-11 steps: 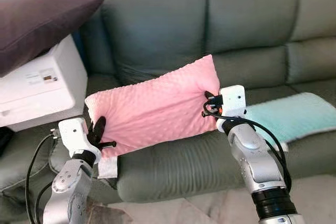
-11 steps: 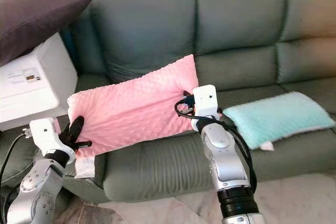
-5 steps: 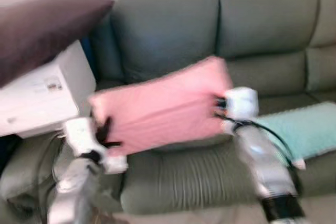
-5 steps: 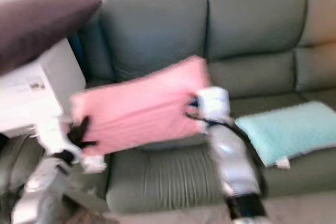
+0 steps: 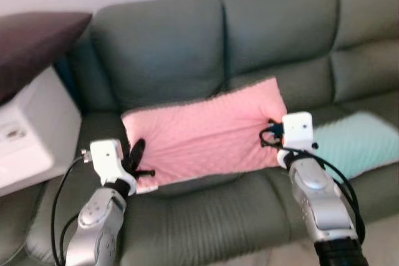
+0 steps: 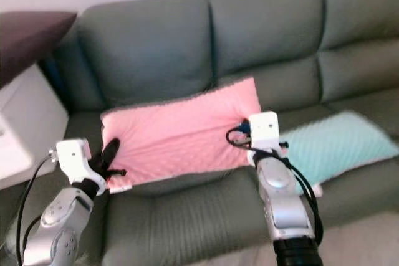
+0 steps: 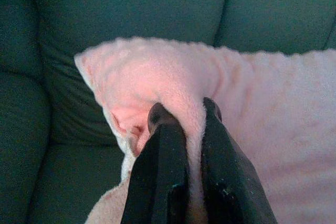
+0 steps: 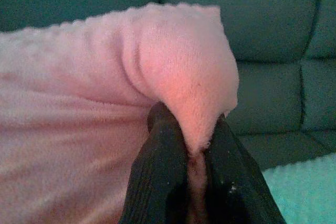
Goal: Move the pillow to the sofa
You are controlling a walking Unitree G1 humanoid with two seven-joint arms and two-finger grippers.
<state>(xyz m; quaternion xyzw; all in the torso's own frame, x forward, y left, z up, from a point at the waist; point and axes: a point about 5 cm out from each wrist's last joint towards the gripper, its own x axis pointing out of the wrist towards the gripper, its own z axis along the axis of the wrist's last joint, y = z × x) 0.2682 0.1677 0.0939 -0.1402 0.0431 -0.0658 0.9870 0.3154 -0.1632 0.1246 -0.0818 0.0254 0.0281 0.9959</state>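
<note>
A pink dimpled pillow (image 5: 206,135) hangs stretched between my two grippers over the seat of the grey-green sofa (image 5: 187,48). My left gripper (image 5: 136,157) is shut on the pillow's left edge, and the left wrist view shows pink fabric (image 7: 157,77) pinched between the black fingers (image 7: 163,156). On the pillow's right edge my right gripper (image 5: 271,135) is shut too, the corner (image 8: 178,61) bulging over its fingers (image 8: 168,166). The pillow tilts up toward its right end.
A mint-green pillow (image 5: 355,144) lies on the sofa seat to the right. At the far left, a white box (image 5: 25,135) sits by the armrest with a dark purple cushion (image 5: 34,38) on top. Bare seat cushion (image 5: 206,210) lies below the pink pillow.
The view has swung right and come closer to the sofa, through a blurred frame. The pink pillow, held in both grippers throughout, now sits further over the seat.
</note>
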